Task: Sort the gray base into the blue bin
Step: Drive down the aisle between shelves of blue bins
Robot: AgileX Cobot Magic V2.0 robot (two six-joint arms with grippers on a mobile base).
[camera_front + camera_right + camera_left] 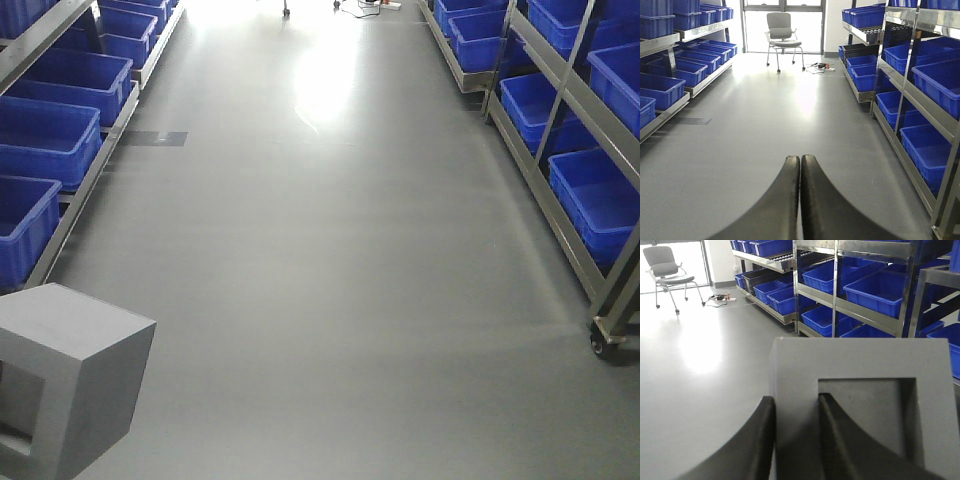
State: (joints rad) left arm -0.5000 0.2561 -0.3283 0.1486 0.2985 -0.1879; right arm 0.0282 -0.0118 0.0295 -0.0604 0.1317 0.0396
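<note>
Black fingers (747, 445) of left gripper (795, 400) right at the lens, pinching one wall of gray base (860, 390): one finger outside the block, the other down inside the square recess. Held off the floor (330, 260), in the air over the aisle's left edge, beside the left rack (95, 170); touching nothing but the gripper. Also seen low in the front view's left corner, recess partly showing. Right gripper (800, 159) empty, fingers pressed together tip to tip, out over bare floor.

Handling, as a guess: stiff, matte, not slippery, probably light for its bulk given the hollow; not fragile-looking. Best hold exactly this one, across a frame wall with one finger in the recess; outer faces likely too wide to span. Off-centre grip, so possible swing or tilt on quick moves; go slow.

Blue bin (50, 160) candidates many: rows on racks along both edges of the aisle, nearest ones on the left rack beside the block. Cannot tell which one meant.

Hidden or unclear: base cut off by picture edges in both views, underside and far faces unseen; depth of recess unclear; pad contact hidden behind the wall; left arm out of view. Chair (781, 30) and cables (819, 66) at aisle's far end, partly washed out by window glare.
</note>
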